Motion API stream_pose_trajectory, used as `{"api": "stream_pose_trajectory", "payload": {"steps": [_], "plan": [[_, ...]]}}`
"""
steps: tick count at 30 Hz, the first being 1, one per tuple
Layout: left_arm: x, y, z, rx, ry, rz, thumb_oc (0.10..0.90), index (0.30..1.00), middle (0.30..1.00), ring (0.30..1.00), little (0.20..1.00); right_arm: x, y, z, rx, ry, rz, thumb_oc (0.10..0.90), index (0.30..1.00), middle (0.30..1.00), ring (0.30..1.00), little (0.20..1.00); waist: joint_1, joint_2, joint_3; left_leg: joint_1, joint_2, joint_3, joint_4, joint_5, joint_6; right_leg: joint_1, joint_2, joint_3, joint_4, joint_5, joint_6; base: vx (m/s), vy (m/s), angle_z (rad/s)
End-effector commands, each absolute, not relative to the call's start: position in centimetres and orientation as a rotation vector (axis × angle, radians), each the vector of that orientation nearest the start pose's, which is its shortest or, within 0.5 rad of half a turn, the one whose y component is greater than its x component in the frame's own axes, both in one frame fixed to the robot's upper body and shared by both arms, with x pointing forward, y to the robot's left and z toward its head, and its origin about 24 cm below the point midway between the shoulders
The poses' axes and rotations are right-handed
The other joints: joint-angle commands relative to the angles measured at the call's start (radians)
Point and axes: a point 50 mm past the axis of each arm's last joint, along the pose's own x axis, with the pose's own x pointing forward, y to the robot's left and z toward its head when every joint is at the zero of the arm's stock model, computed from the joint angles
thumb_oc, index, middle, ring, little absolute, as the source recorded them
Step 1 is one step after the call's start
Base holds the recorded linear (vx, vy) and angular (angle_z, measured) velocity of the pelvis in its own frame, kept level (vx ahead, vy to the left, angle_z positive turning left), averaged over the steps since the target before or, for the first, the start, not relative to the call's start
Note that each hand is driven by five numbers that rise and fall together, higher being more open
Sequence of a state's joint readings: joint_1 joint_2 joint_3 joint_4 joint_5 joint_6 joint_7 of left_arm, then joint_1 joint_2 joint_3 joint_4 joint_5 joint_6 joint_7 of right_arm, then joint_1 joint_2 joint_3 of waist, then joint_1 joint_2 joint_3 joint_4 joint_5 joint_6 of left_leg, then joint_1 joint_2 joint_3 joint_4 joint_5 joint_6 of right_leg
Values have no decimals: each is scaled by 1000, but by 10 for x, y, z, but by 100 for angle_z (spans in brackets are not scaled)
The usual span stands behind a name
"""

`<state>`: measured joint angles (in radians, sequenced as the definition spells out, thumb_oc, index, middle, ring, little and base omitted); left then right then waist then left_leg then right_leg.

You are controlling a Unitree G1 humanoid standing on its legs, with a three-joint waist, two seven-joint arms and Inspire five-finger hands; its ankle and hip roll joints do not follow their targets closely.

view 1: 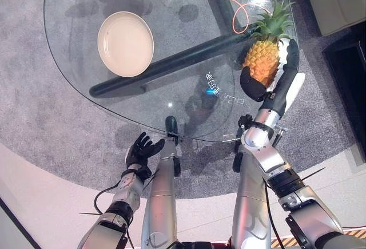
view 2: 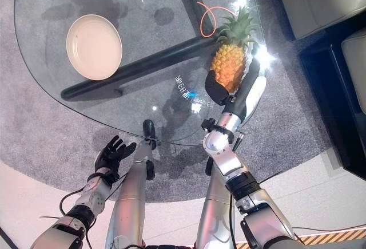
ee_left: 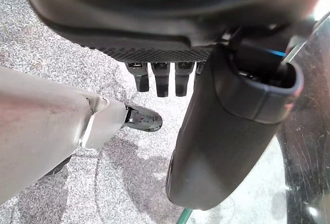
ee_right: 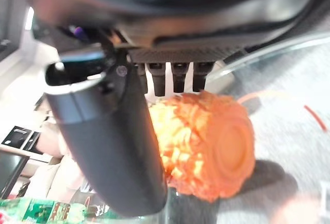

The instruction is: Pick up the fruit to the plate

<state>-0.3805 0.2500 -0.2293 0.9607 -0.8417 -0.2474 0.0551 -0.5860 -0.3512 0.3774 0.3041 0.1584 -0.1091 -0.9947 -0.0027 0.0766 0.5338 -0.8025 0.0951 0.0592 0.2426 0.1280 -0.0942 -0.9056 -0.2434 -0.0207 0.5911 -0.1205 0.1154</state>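
The left hand (view 1: 141,149) hangs below the glass worktop (view 1: 74,71) edge, fingers relaxed and holding nothing. A cream plate (view 1: 125,43) lies on the worktop. Well to its right, the right hand (view 1: 269,86) is open around a pineapple (view 1: 263,60), between fingers and thumb.

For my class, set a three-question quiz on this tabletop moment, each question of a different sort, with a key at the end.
1. True or false: the pineapple already lies on the plate.
2. Which hand is at the pineapple? A) the left hand B) the right hand
3. Fill in: the plate and the pineapple both sit on a ____ table.

Key
1. False: the plate is bare, and the pineapple lies apart from it, toward the table's right side.
2. B: its thumb and fingers flank the fruit; the left hand hangs open below the table edge.
3. glass
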Motion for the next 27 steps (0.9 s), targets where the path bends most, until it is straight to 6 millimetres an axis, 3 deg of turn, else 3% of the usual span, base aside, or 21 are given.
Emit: {"api": "stream_pose_trajectory", "payload": {"steps": [1, 18, 21, 23, 27], "plan": [[271, 215, -59, -358, 400, 295, 800, 900, 900, 900, 900, 331, -167, 129, -98, -337, -615, 800, 900, 900, 900, 900, -8, 37, -14, -25, -18, -11, 106, -85, 23, 13, 29, -56, -120, 98, -33, 0, 0, 0], [273, 209, -57, -356, 399, 290, 800, 900, 900, 900, 900, 334, -159, 117, -40, -239, -551, 800, 900, 900, 900, 900, -6, 40, -14, -22, -22, -12, 102, -79, 24, 14, 32, -56, -119, 101, -38, 0, 0, 0], [273, 209, -57, -357, 397, 289, 800, 900, 900, 900, 900, 334, -159, 117, -44, -232, -544, 698, 813, 813, 813, 798, -5, 40, -14, -24, -22, -11, 102, -79, 25, 12, 33, -56, -118, 101, -39, 0, 0, 0], [273, 209, -57, -357, 396, 288, 800, 900, 900, 900, 900, 336, -159, 116, -57, -227, -533, 103, 302, 302, 302, 203, -5, 40, -14, -24, -22, -12, 102, -79, 24, 12, 33, -56, -118, 100, -39, 0, 0, 0], [273, 207, -57, -355, 396, 285, 800, 900, 900, 900, 900, 335, -159, 118, -91, -249, -534, 100, 300, 300, 300, 200, -4, 41, -14, -23, -24, -13, 101, -79, 25, 13, 32, -57, -120, 102, -38, 0, 0, 0]]}}
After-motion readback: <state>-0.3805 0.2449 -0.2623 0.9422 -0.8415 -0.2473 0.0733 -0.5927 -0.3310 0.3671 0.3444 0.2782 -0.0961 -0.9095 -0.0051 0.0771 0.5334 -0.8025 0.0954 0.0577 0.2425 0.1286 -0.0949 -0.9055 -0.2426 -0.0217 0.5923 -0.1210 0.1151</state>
